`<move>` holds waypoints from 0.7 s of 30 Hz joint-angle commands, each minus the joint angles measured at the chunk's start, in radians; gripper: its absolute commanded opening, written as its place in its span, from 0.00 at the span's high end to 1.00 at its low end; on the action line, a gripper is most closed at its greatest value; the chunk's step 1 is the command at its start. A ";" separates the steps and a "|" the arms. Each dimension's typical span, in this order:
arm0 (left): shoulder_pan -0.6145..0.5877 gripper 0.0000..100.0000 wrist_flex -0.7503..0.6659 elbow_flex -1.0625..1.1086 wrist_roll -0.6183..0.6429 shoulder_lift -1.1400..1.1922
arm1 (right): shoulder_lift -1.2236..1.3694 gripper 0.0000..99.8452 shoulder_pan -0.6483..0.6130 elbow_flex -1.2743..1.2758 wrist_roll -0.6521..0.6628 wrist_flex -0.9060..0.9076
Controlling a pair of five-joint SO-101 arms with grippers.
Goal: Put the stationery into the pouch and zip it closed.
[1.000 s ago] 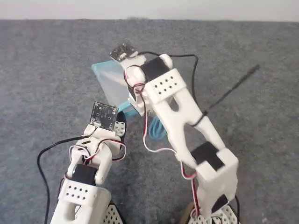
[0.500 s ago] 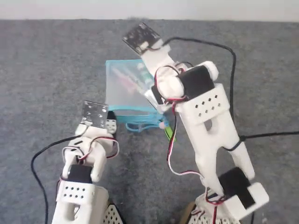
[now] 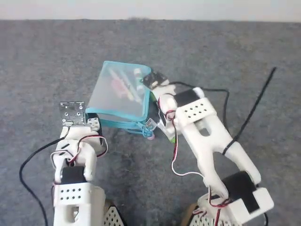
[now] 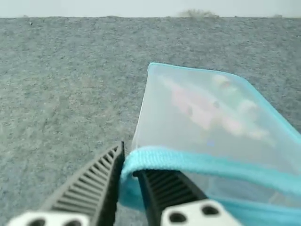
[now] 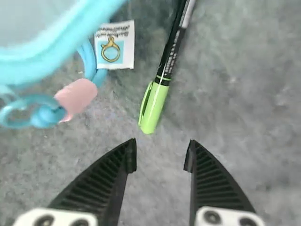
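While the left gripper (image 4: 129, 162) pinches the pouch (image 4: 207, 117) rim, right gripper (image 5: 161, 143) partly open near green pen (image 5: 163, 70), pen's far end cut off.

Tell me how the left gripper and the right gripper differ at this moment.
The left gripper is clamped on the blue edge of the pouch; the right gripper holds nothing. The left jaws are nearly closed; the right jaws are partly open above the green-capped pen lying on the mat. Both are black and ridged.
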 commanded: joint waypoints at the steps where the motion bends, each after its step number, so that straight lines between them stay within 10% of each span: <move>1: -0.009 0.99 -0.032 -0.087 0.012 -0.021 | 0.027 0.82 -0.031 0.015 0.005 -0.070; 21: -0.005 0.99 -0.029 -0.084 -0.018 -0.028 | 0.242 0.90 0.018 0.002 0.009 -0.194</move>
